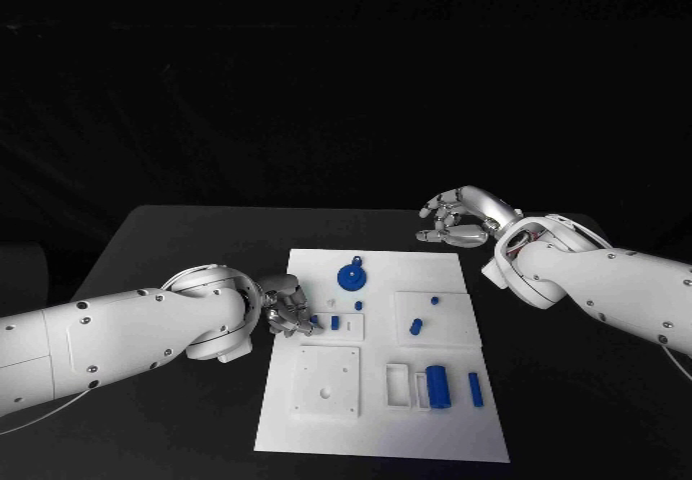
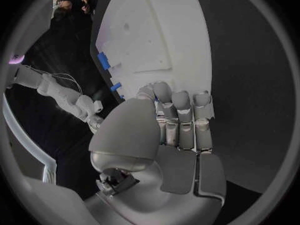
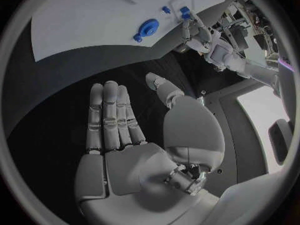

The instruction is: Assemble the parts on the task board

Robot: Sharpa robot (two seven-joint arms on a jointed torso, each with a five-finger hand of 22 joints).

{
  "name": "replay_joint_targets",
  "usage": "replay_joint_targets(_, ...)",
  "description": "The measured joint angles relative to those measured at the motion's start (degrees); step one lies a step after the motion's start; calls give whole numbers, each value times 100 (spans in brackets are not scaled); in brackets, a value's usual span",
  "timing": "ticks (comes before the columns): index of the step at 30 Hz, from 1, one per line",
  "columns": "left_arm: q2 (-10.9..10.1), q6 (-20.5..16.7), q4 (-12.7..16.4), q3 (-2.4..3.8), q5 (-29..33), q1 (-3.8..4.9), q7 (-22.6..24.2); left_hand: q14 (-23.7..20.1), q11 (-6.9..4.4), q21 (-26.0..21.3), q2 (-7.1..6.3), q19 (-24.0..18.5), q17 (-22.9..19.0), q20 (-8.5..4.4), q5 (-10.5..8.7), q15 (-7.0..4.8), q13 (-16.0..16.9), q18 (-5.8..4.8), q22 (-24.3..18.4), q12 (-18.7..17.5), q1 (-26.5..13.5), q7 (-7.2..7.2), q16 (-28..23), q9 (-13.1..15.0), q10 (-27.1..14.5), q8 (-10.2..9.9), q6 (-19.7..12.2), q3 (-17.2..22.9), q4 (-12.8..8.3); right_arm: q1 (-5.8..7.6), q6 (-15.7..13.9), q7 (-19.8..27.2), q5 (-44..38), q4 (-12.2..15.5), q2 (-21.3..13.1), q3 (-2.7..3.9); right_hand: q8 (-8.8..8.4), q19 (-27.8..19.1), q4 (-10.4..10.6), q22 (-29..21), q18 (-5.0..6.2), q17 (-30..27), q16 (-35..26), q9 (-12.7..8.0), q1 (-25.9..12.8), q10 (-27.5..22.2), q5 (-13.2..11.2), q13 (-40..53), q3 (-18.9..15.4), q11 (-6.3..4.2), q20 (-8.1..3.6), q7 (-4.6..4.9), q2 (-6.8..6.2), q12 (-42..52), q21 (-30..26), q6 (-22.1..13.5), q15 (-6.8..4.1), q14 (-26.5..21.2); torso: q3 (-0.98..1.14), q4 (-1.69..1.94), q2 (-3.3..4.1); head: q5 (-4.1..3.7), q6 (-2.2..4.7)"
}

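A: How does the left hand sit?

B: Low at the board's left edge, about midway along it, forearm coming in across the table. In the wrist view its fingers lie side by side, curled down at the tips over the board's rim. I cannot tell whether they pinch anything.

A: And the right hand?

B: Raised over the table just beyond the board's far right corner, off the board. From the head camera the fingers look curled; from its own wrist view they stretch out flat, thumb apart, nothing in the palm. Empty and spread, then.

A: Count the blue parts for me.

B: Eight that I can make out. A round disc with a small knob stands near the far edge, centre. A tiny piece lies just nearer than it. Two small pegs sit right beside the left hand's fingers. Two short pegs lie in the square recess toward the right edge. Near the front right, a thick cylinder lies beside a narrow tray, and a thin bar lies beside it, closer to the right edge.

A: White fittings?

B: One square plate at the front left.
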Motion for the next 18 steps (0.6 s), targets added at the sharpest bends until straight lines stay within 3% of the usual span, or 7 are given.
replay_joint_targets(9, -28, 16, 38, -2, 80, -3, 13, -30, 23, 0, 116, -43, 8, -1, 512, 26, 14, 1, 0, 0, 197, 27, 0, 0, -23, -3, -27, -74, -7, -2, 3, 0, 1, 0, -3, 0, 0, 0, 23, 6, 74, 0, 0, 0, -24, 0, 27, -14, -8, 0, 0, -2, 24, 0, 0, 1, 0, 0, -4, 0, 0, 2, 10)
replay_joint_targets(18, -64, 23, 66, 1, 171, -1, 44, -77, 43, 0, 259, -84, 14, 19, 680, 45, 29, 1, -1, 0, 340, 108, 0, 1, -43, -41, -109, -120, -22, -7, 5, 0, 3, -1, -3, 0, 0, 0, 32, 11, 74, 5, 0, 0, -23, 0, 51, -27, 0, 0, 0, -3, 23, 22, -22, 3, 0, 0, -1, -1, 0, 8, 13)
